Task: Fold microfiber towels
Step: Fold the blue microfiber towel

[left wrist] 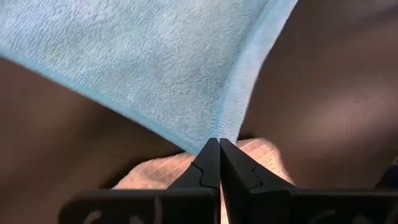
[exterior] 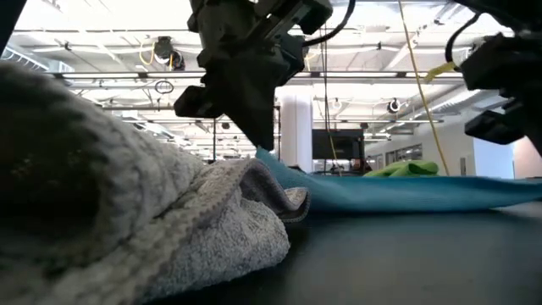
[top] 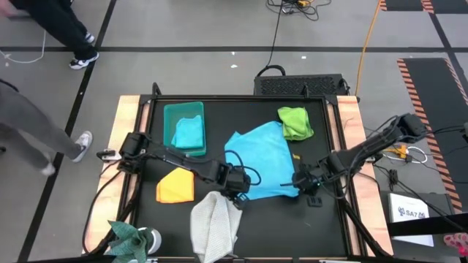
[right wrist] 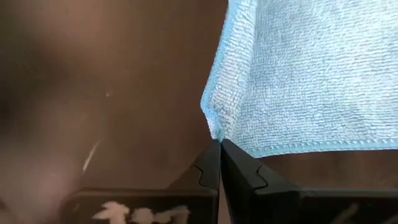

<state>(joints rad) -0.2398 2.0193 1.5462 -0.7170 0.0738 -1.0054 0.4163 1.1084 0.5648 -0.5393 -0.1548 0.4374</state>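
Note:
The light blue towel (top: 259,157) lies spread in the middle of the table. My left gripper (top: 238,191) is shut on its near-left corner, and my right gripper (top: 303,183) is shut on its near-right corner. A light grey towel (top: 216,226) lies crumpled at the near edge, just below my left gripper. An orange-yellow towel (top: 175,186) lies on the table to the left. A lime green towel (top: 295,123) lies at the far right. A teal towel (top: 189,133) rests inside the teal bin (top: 170,117). My left gripper pinches the light blue towel's near-left corner (left wrist: 217,132) between its two fingertips (left wrist: 210,155). It comes slanting down from the table's left. The corner (exterior: 268,158) is raised a little; the rest of the towel lies on the table. My right gripper pinches the towel's near-right corner (right wrist: 215,129) between its two fingertips (right wrist: 231,155). It comes slanting down from the table's right. The hemmed edges run away from the fingers, and the rest of the towel lies flat on the table.
The grey towel (exterior: 127,229) bulks up close to my left gripper (exterior: 264,140). A plant (top: 131,237) stands at the near-left corner. A person's legs and shoes (top: 80,142) show on the floor left of the table. Bare black table shows near my right gripper.

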